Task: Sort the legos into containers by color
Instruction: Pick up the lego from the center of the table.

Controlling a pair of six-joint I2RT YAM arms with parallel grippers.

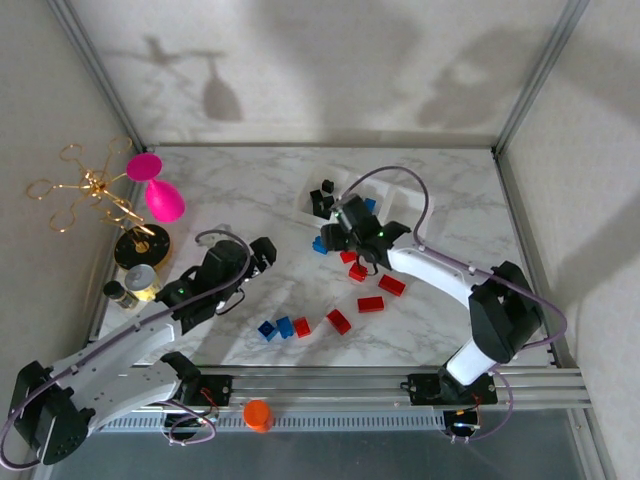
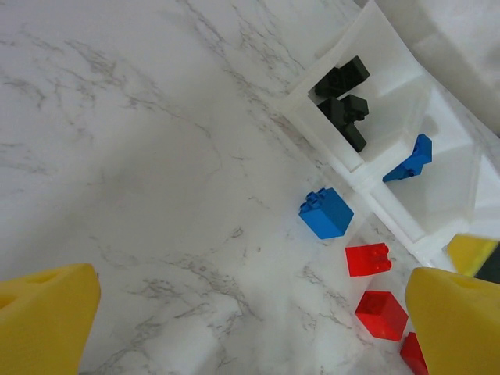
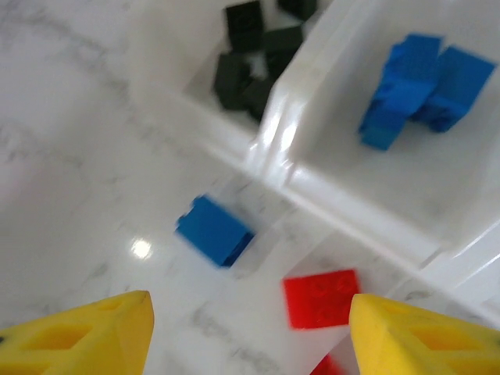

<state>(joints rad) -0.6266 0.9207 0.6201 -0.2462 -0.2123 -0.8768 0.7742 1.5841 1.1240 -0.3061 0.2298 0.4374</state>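
— Fingers first! My left gripper (image 2: 250, 332) hangs over the left half of the table, yellow fingers (image 2: 43, 320) spread as wide as they go, nothing between them.
— And the right?
— My right gripper (image 3: 250, 336) has its jaws apart too and holds nothing. It's poised over a loose blue brick (image 3: 213, 230) lying just beside the near wall of the containers (image 3: 281, 133), toward the table's far edge.
— How do you play it?
— I'd drop straight down, square the pads to the brick's flat sides, close gently and lift clear of that thin wall. Then release over the middle compartment, where blue bricks (image 3: 422, 86) already lie. The black ones (image 3: 250, 55) fill the compartment left of it.
— What's left out there?
— Plenty of legos: red ones (image 1: 371, 304) scattered mid-table, and two more blues (image 1: 285, 326) toward the near edge. One red brick (image 3: 322, 297) sits close to my target, so a finger could nudge it.
— Any clutter?
— Gold wire stand (image 1: 90, 185) and pink goblet (image 1: 160, 198) by the far-left corner, orange knob (image 1: 258, 414) beyond the near edge, all well apart from my path. That wall is the real obstacle.
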